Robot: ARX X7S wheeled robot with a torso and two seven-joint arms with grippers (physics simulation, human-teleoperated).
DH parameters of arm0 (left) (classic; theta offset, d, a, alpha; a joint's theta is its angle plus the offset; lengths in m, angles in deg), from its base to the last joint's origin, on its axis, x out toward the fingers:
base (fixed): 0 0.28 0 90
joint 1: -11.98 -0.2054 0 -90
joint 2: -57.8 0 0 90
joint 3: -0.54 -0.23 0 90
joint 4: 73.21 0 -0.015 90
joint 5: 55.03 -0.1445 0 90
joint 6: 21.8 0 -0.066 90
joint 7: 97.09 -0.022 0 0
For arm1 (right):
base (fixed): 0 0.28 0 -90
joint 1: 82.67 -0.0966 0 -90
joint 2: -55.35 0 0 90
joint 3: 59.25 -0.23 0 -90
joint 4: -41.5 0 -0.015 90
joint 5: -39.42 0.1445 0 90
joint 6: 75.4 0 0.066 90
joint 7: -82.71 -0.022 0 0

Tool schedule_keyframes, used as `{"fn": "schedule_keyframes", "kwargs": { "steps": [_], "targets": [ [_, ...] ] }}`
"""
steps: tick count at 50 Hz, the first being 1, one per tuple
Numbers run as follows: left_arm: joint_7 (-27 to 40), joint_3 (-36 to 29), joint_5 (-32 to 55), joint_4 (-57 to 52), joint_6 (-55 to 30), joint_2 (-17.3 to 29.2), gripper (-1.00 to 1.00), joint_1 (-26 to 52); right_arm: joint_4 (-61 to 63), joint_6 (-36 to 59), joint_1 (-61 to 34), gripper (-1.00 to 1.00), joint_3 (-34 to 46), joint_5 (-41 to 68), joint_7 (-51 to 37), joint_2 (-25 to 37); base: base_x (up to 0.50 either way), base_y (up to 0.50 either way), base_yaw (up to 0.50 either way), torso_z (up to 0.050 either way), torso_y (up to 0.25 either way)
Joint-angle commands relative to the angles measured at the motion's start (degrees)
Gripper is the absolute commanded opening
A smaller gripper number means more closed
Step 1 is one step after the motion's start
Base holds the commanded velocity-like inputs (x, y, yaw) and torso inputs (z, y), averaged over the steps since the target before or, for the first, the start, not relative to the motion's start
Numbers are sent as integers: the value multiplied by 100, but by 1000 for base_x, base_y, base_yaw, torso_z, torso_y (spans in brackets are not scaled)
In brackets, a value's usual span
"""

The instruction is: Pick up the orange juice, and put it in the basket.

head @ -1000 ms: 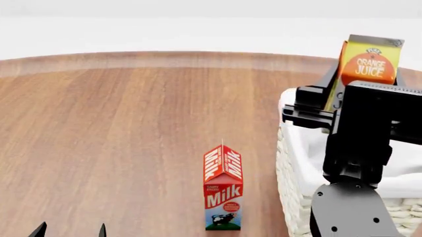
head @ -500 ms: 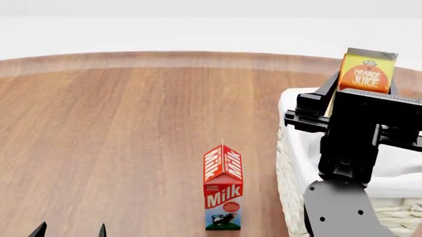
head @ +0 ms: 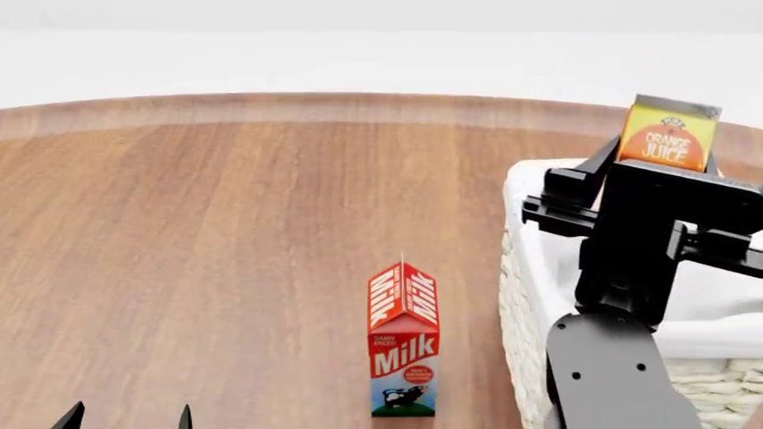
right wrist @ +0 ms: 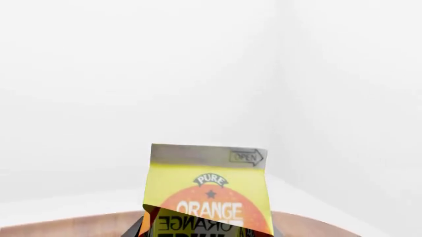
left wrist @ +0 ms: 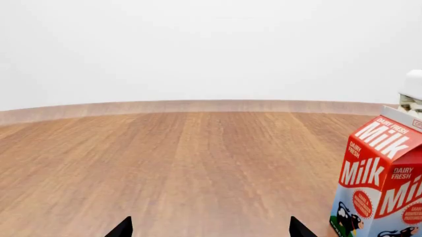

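Yellow and orange, the orange juice (head: 670,134) carton is held up in the air by the right gripper (head: 649,183), whose black jaws are clamped on its lower part. It sits above the far end of the basket (head: 520,268), tilted slightly, with only its top half showing over the black arm. In the right wrist view the orange juice (right wrist: 207,190) fills the lower centre, its gable top against a plain white wall (the jaws themselves are barely seen there). The basket is cream wicker with a white cloth liner folded over its rim, standing at the right side of the wooden table (head: 214,250). A red-and-white milk carton (head: 403,340) stands upright on the table just beside the basket's left wall, apart from it. The left gripper (head: 128,417) hangs low at the near left, its two dark fingertips spread wide with nothing between them.
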Motion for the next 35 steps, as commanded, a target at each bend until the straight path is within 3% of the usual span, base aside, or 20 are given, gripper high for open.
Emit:
{"fn": "schedule_keyframes", "kwargs": {
  "steps": [1, 35],
  "targets": [
    [13, -15, 11, 2, 6, 10, 100, 4, -690, -332, -267, -100, 27, -341, 6, -96, 0, 0, 0, 0, 0],
    [48, -59, 41, 7, 22, 40, 100, 18, -1946, -1145, -652, -100, 128, -490, 29, -158, 0, 0, 0, 0, 1]
  ]
}}
